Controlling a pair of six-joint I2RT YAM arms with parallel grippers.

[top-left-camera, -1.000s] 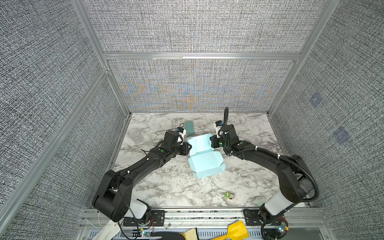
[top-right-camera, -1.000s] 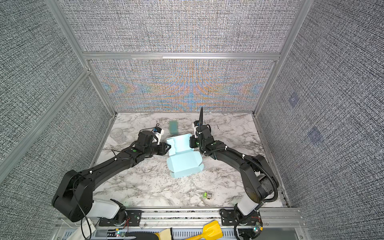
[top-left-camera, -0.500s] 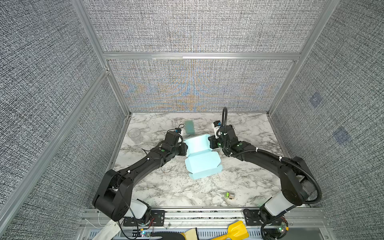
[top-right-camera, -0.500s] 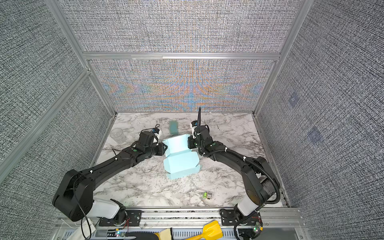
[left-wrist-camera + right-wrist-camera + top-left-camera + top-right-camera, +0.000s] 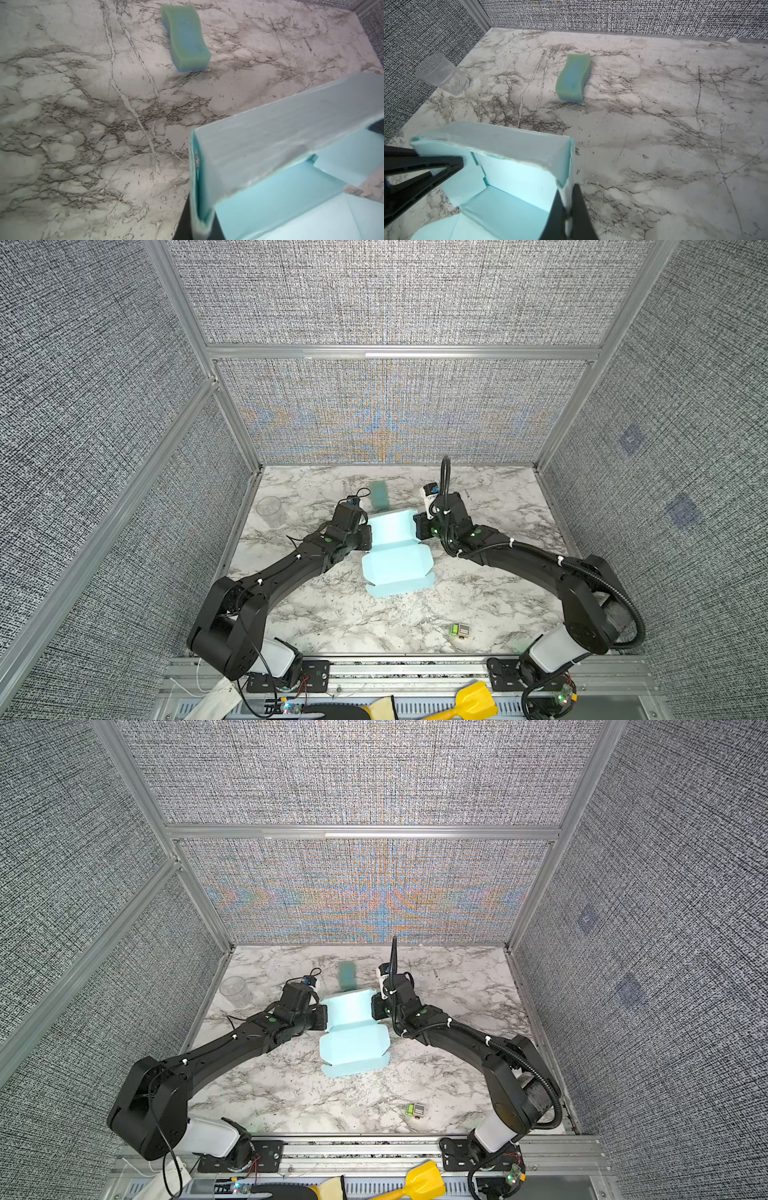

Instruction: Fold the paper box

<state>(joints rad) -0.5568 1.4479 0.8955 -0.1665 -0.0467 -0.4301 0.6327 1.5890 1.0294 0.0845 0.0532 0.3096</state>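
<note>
Pinching opposite side walls of the box (image 5: 395,564), the left gripper (image 5: 203,223) and right gripper (image 5: 567,207) each clamp its cardboard.

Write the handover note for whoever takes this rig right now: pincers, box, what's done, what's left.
Left pincer: shut on the left side wall of the paper box.
Right pincer: shut on its right side wall.
Box: mid-table between the arms. A sponge and a glass sit farther back, apart from it.
Done: the far half's walls are raised.
Left: the near half lies flat on the table. Its flaps probably need folding next, then closing it over.
</note>
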